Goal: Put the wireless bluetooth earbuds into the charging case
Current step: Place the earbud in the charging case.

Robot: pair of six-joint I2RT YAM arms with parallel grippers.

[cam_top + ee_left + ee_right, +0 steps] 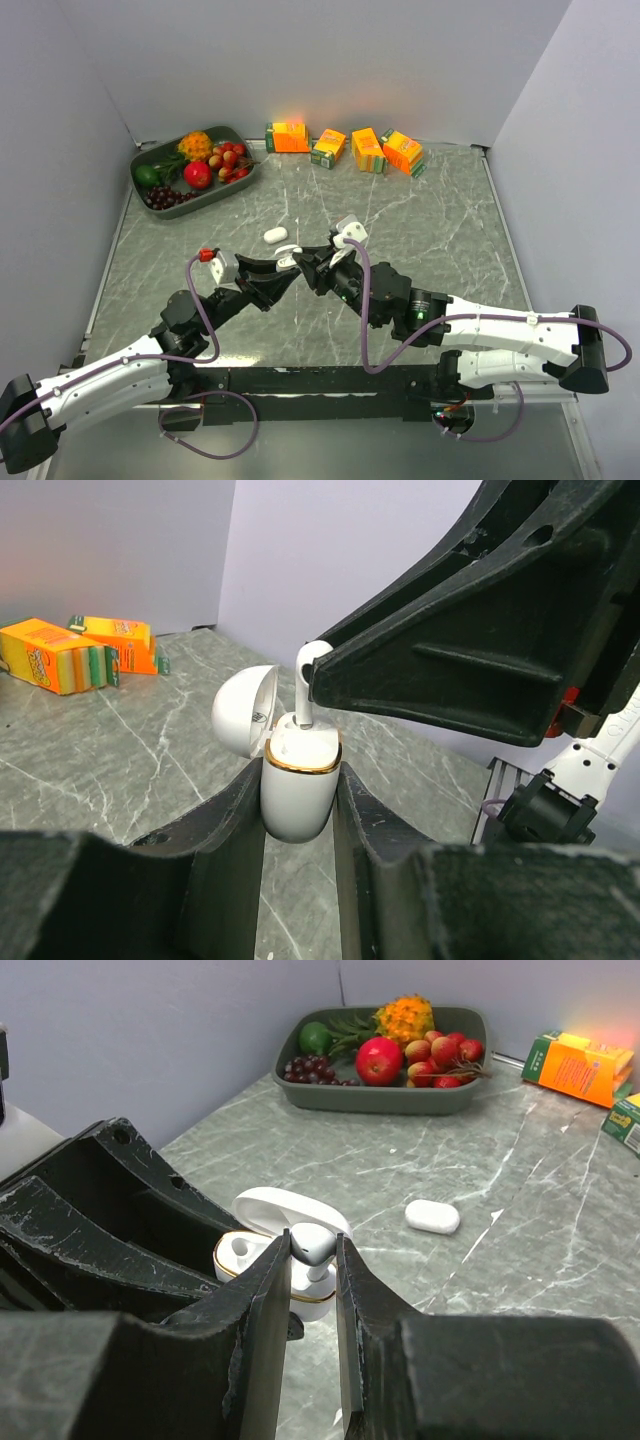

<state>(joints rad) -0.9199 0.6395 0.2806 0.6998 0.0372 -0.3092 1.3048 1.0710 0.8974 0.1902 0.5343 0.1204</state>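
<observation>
Alignment matters most, I judge: my left hand [297, 815] is clenched on the open charging case [300, 770], my right hand [313, 1260] pinches the earbud [312, 1243], stem tip at the case's mouth, so I'd press straight down slowly and release only once seated.

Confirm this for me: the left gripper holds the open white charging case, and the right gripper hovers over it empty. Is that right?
Not quite. The right gripper is not empty: it is shut on a white earbud, whose stem points down into the case, as the right wrist view shows. The rest stands: the left gripper holds the open white charging case.
</observation>
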